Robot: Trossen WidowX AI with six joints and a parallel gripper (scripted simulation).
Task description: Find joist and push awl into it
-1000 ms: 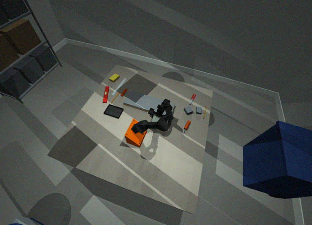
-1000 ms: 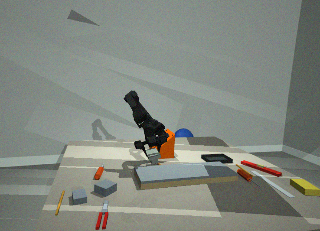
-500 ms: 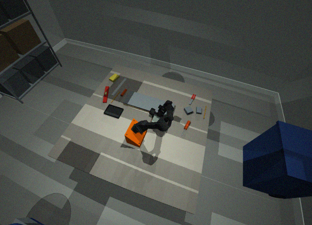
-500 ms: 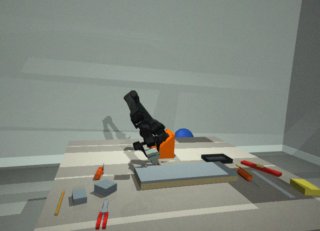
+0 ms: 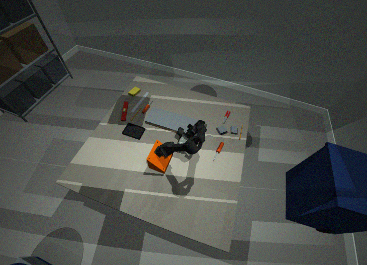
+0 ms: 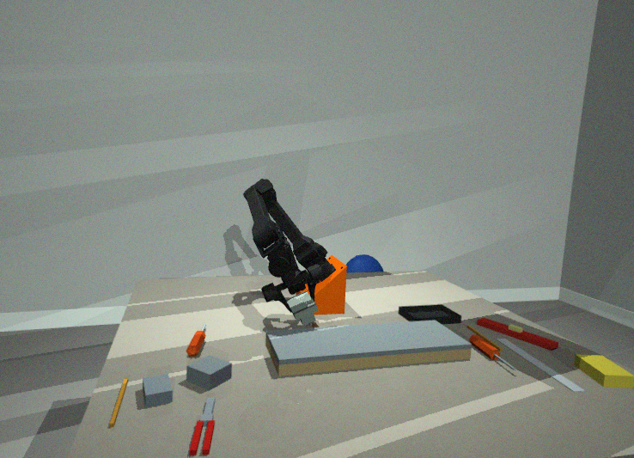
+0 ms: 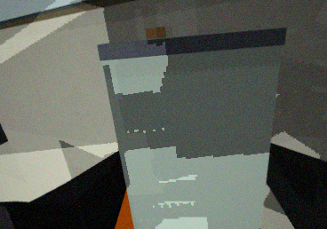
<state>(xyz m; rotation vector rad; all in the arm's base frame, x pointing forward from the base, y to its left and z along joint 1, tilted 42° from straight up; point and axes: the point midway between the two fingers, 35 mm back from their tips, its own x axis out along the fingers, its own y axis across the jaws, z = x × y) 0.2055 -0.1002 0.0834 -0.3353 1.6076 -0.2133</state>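
Note:
The stud finder (image 5: 182, 140) (image 6: 301, 308) (image 7: 213, 179) is a pale grey-green block with a dark strip at its far end. My gripper (image 5: 181, 136) (image 6: 299, 300) (image 7: 190, 152) is shut on it and holds it tilted, beside the arm-side long edge of the floor panel (image 5: 165, 118) (image 6: 368, 340) (image 7: 27, 2), near one end. The panel is blue-grey on a tan layer; no joist shows. The black tray (image 5: 130, 136) (image 6: 404, 314) looks empty. Two orange-handled tools with thin shafts lie apart: one (image 5: 220, 147) (image 6: 195, 344), another (image 5: 145, 108) (image 6: 483, 345). I cannot tell which is the awl.
Two grey blocks (image 5: 221, 130) (image 6: 157, 390), red-handled pliers (image 6: 202, 437) and a pencil (image 6: 118, 403) lie at one side. A red level (image 5: 124, 111), a ruler (image 5: 139, 102) and a yellow block (image 5: 134, 91) lie beyond the tray. A small brown thing (image 7: 155, 32) shows past the stud finder.

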